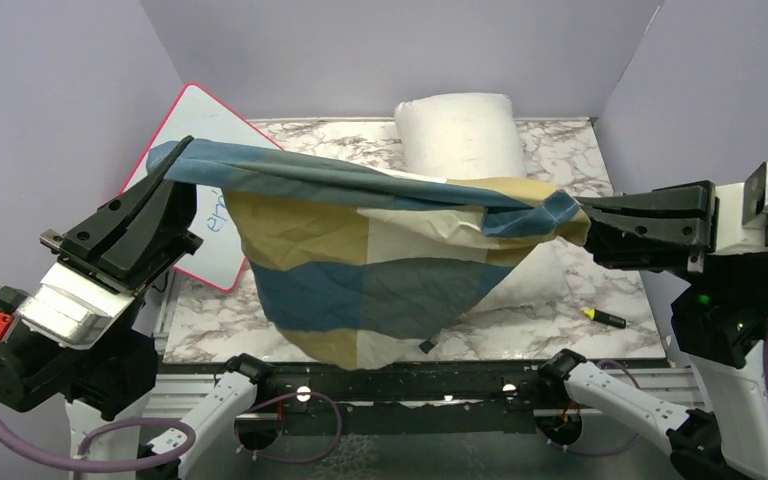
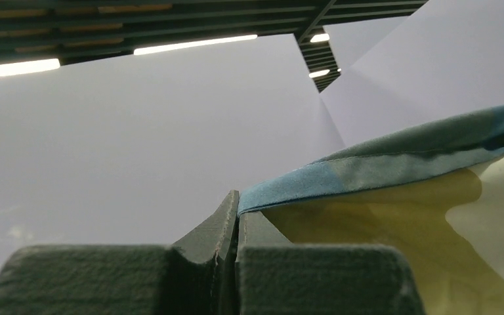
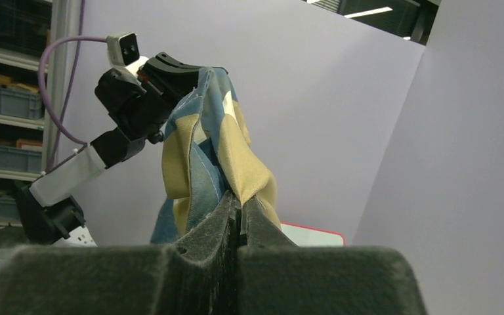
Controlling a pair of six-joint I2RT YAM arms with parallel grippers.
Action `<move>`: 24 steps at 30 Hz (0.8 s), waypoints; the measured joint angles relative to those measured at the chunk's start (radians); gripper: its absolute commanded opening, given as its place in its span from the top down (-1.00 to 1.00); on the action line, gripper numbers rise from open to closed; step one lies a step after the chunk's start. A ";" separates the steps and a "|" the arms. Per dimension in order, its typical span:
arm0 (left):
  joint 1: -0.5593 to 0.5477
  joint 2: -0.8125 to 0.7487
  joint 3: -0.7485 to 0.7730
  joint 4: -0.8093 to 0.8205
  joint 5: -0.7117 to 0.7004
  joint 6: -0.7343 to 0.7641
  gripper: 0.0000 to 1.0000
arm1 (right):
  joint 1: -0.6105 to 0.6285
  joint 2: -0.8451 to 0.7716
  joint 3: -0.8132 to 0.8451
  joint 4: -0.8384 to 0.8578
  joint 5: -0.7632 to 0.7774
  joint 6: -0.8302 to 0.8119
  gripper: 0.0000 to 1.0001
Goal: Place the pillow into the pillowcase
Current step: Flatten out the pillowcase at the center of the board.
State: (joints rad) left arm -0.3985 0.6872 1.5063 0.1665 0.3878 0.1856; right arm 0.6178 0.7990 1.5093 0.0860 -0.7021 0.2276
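Left gripper and right gripper are clamped shut on opposite hem ends of the limp blue, tan and cream checked fabric pillowcase, hung above the marble worktop. Plump white fabric pillow is lying flat across the worktop. It is judged light and squashy, best pinched at a corner.

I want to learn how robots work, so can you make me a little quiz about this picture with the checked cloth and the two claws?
1. True or false: the pillow is already inside the pillowcase.
2. What lies on the table on the side of the right claw? A) a spoon B) a yellow marker C) a cup
3. Fill in: the left claw and the right claw each pinch one end of the ____.
Key: 1 false, the pillow lies behind it, outside. 2 B. 3 pillowcase.
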 measured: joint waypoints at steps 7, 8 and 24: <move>0.001 0.018 -0.089 0.015 -0.266 0.126 1.00 | -0.002 0.150 0.046 -0.021 0.150 -0.079 0.98; 0.000 0.038 -0.124 0.033 -0.356 0.158 1.00 | -0.002 0.189 0.052 -0.023 0.189 -0.099 0.98; 0.309 0.587 -0.488 0.168 -0.904 0.058 1.00 | -0.048 1.132 0.381 -0.221 0.528 -0.297 0.63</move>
State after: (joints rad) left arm -0.0898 1.2743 1.0187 0.3347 -0.5159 0.2432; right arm 0.5701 1.9308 1.8904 -0.1352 -0.1738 -0.0696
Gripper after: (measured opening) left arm 0.003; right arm 0.104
